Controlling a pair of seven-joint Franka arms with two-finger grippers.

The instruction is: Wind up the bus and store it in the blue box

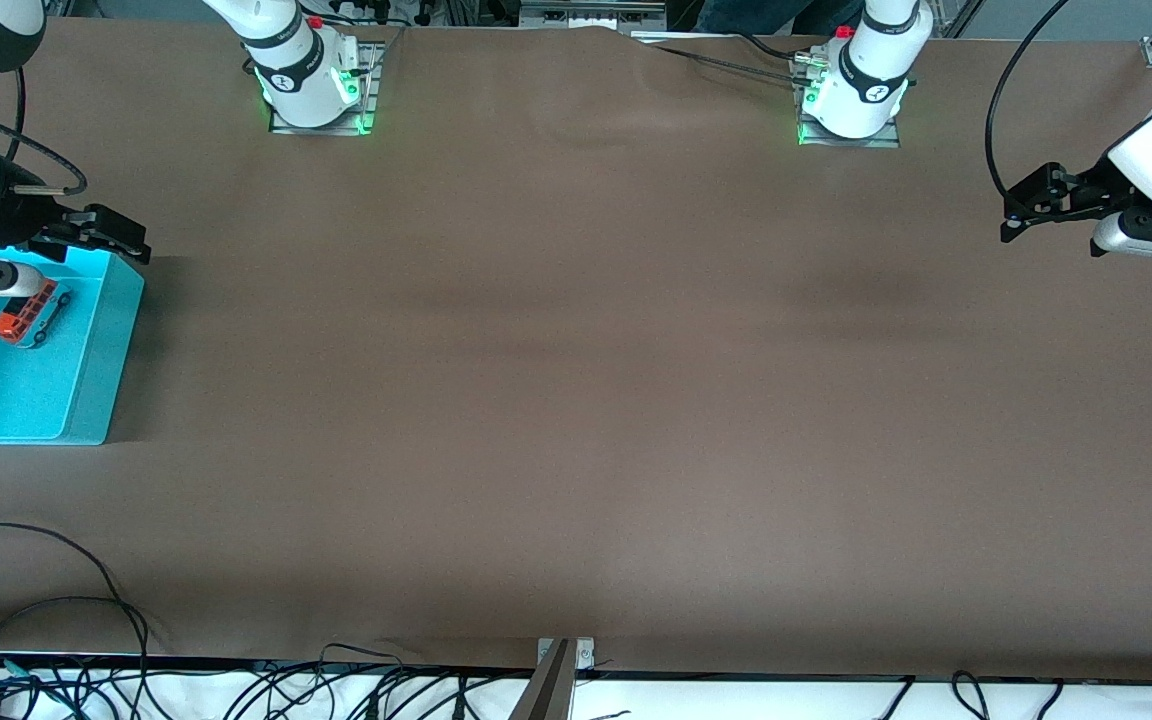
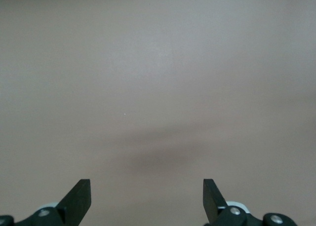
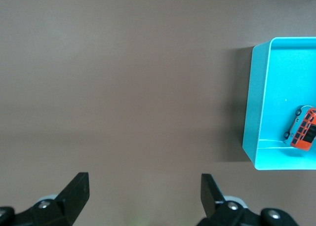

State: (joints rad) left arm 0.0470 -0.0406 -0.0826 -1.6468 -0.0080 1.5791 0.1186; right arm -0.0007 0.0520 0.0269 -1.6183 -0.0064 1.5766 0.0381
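One blue box (image 1: 86, 390), one bus (image 1: 29, 313) lying in it, at 9 o'clock on the worktop (image 1: 576, 400). Right hand (image 1: 121, 238) over the box's edge, fingers spread, empty. Left hand (image 1: 1026, 215) at 3 o'clock, spread, empty, waiting.

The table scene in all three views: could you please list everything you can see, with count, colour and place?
Small orange-red toy bus: one, orange-red with a light grey-blue lower body, lying inside the box.
Turquoise rectangular plastic box: one, turquoise, at the right arm's end of the table.
Brown table cover: one, brown, spanning the table.
Black cables: several, black, along the table edge nearest the front camera.
Right gripper: one, black, fingers open, over the box's edge.
Left gripper: one, black, fingers open, over the table's left-arm end.
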